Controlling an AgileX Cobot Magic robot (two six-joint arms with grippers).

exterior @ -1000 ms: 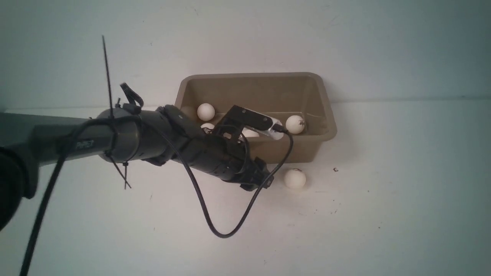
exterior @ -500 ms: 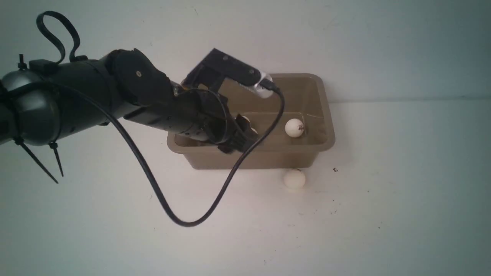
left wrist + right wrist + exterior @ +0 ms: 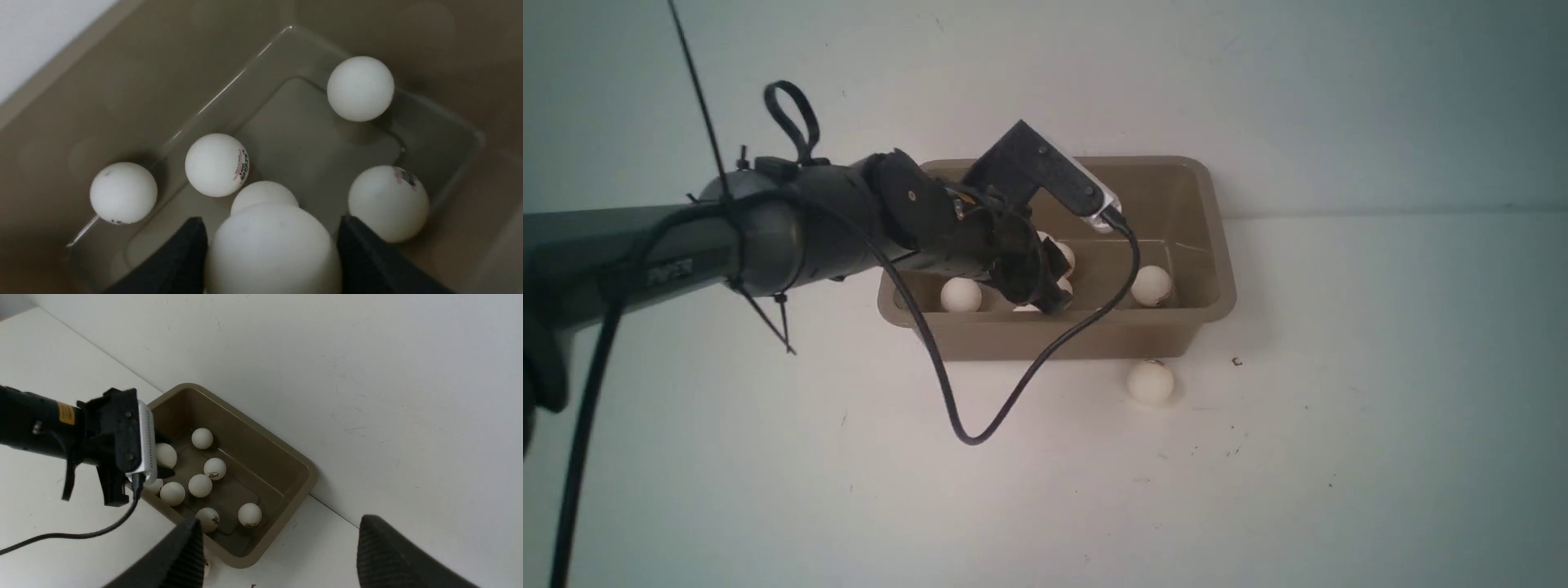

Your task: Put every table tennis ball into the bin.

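Left hand [image 3: 271,220] holds ball [image 3: 271,253] over bin [image 3: 1176,331], long axis left-right.

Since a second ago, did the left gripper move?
Yes. The left gripper, holding a table tennis ball, has moved from in front of the bin's near wall to over the bin, farther from the camera.

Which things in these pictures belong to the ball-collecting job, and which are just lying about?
Job:
bin
balls lying in it
held ball in the left gripper
stray ball on the table, outside the bin

Just about:
dark speck on the table
black cable hanging from the left arm
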